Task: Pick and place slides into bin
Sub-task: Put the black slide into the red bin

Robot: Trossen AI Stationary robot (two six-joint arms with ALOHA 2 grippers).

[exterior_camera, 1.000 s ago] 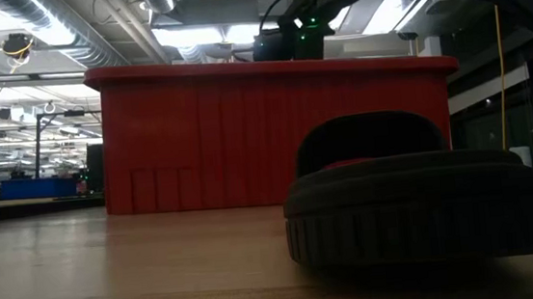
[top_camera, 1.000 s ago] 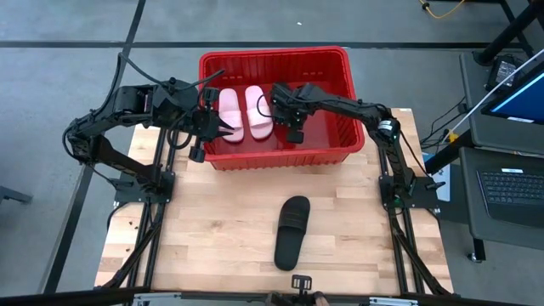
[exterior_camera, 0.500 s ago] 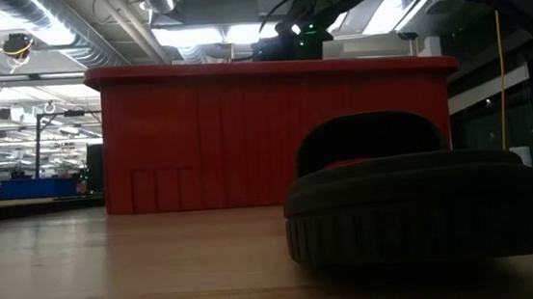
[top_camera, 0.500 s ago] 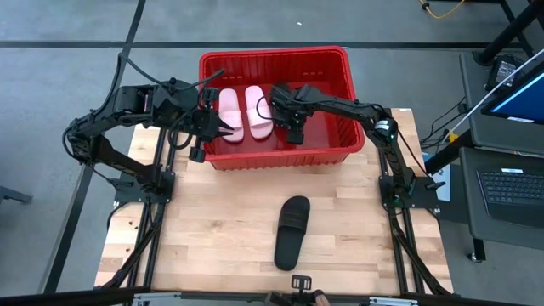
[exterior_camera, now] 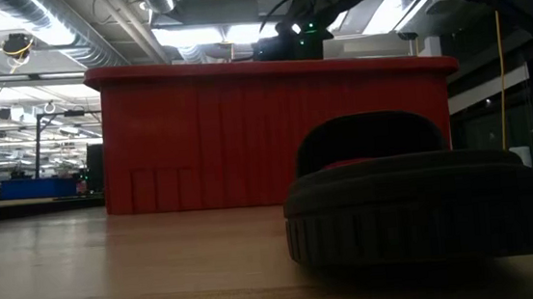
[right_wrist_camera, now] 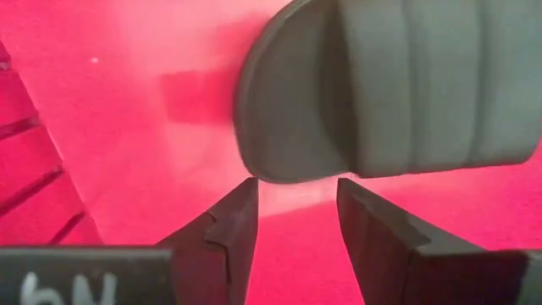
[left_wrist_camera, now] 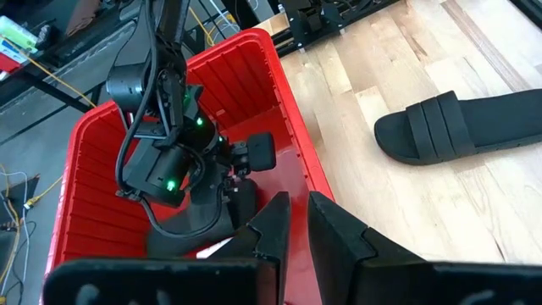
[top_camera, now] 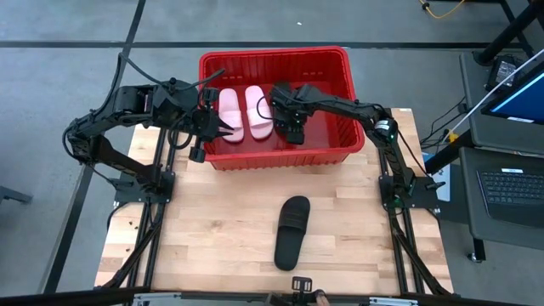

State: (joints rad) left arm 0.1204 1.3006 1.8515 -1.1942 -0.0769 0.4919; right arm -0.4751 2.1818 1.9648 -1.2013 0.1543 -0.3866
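Observation:
Two pale pink slides [top_camera: 231, 115] [top_camera: 258, 110] lie side by side on the floor of the red bin [top_camera: 276, 54], toward its left. A black slide [right_wrist_camera: 398, 85] lies flat on its sole on the bin's red floor, strap up. My right gripper [right_wrist_camera: 296, 203] hangs open just over it inside the bin [top_camera: 293, 127], pointing down, its fingers clear of the slide's rounded end. Another black slide [top_camera: 291, 231] lies on its sole on the table in front of the bin. My left gripper [top_camera: 217, 127] waits shut and empty over the bin's left rim.
The bin stands at the table's far edge. Its near wall [exterior_camera: 274, 129] rises behind the black slide [exterior_camera: 416, 194] on the table. Bare wood lies on either side of that slide. The right arm reaches into the bin over its right rim.

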